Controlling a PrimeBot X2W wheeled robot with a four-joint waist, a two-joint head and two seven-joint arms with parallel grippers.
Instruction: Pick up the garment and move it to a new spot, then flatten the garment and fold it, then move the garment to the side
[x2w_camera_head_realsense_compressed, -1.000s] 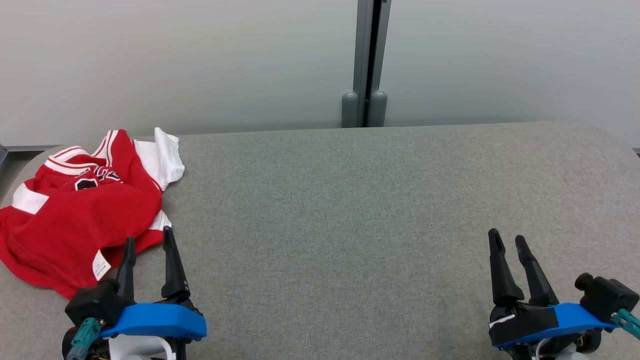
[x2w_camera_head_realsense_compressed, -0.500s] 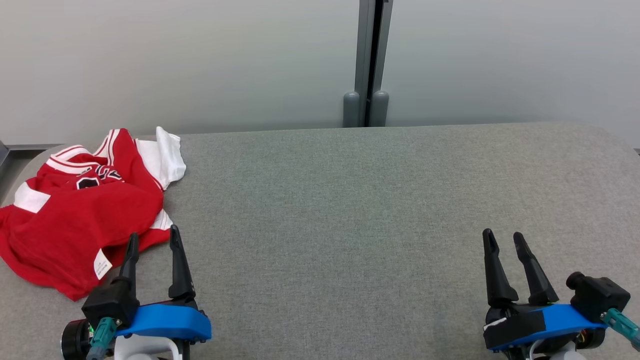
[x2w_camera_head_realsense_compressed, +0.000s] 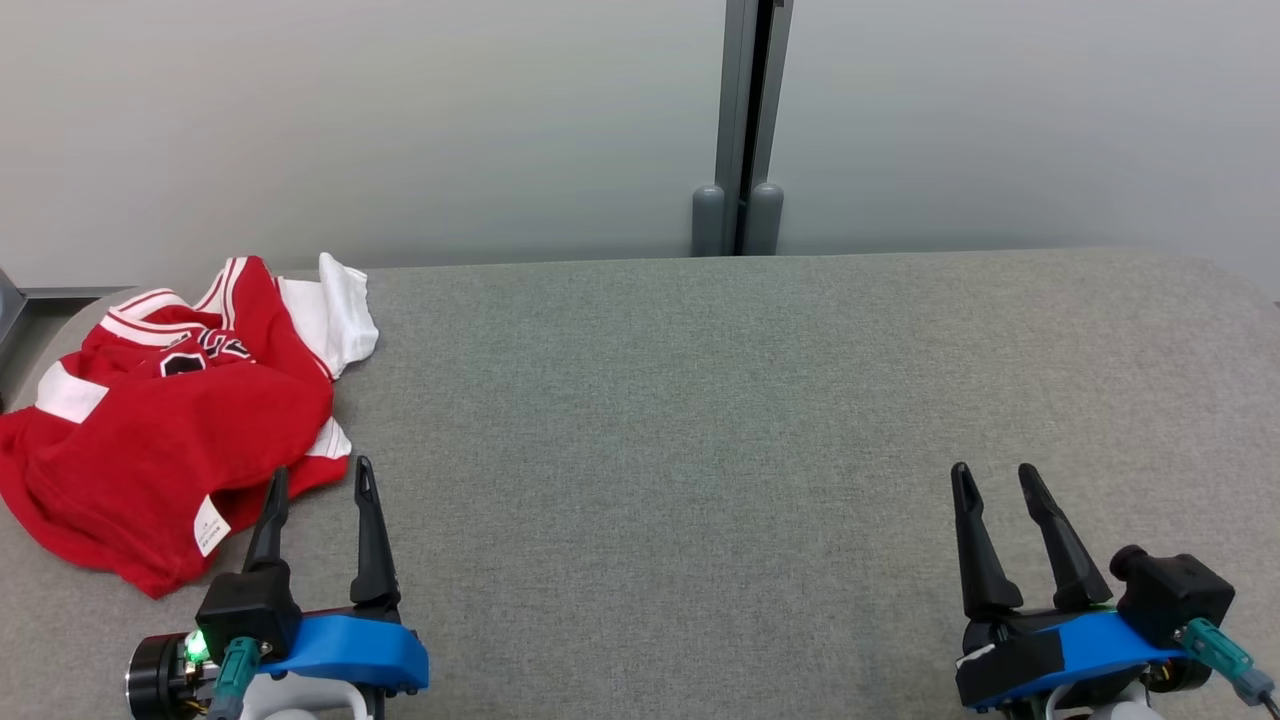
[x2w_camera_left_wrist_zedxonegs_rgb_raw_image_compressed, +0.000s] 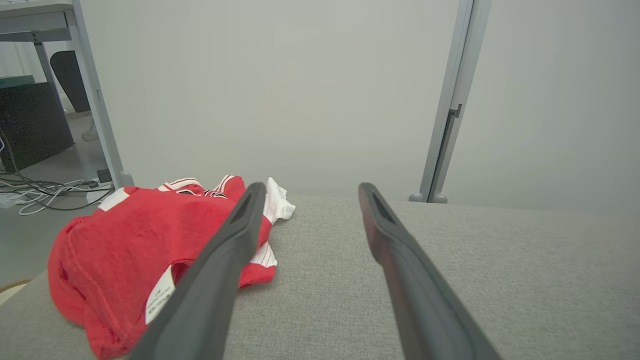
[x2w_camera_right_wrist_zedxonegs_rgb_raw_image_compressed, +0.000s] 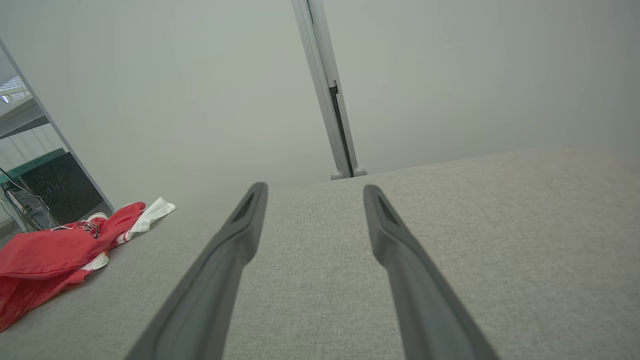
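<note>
The garment (x2w_camera_head_realsense_compressed: 170, 420) is a red jersey with white trim and a white label, lying crumpled at the left end of the grey table (x2w_camera_head_realsense_compressed: 700, 400). It also shows in the left wrist view as the garment (x2w_camera_left_wrist_zedxonegs_rgb_raw_image_compressed: 125, 245) and far left in the right wrist view as the garment (x2w_camera_right_wrist_zedxonegs_rgb_raw_image_compressed: 45, 255). My left gripper (x2w_camera_head_realsense_compressed: 320, 480) stands open just to the right of the garment's near hem, its left finger close beside the cloth, nothing between its fingers. My right gripper (x2w_camera_head_realsense_compressed: 992, 478) is open over bare table at the lower right, far from the garment.
A pale wall with a grey vertical post (x2w_camera_head_realsense_compressed: 745, 120) runs behind the table. Left of the table, the left wrist view shows a metal frame leg (x2w_camera_left_wrist_zedxonegs_rgb_raw_image_compressed: 97, 95), floor cables (x2w_camera_left_wrist_zedxonegs_rgb_raw_image_compressed: 40, 192) and a dark box (x2w_camera_left_wrist_zedxonegs_rgb_raw_image_compressed: 30, 125).
The whole head picture has slid slightly right, so the camera moved. Both grippers sit a little lower in it, the left one further right, the right one further left. The garment lies unchanged.
</note>
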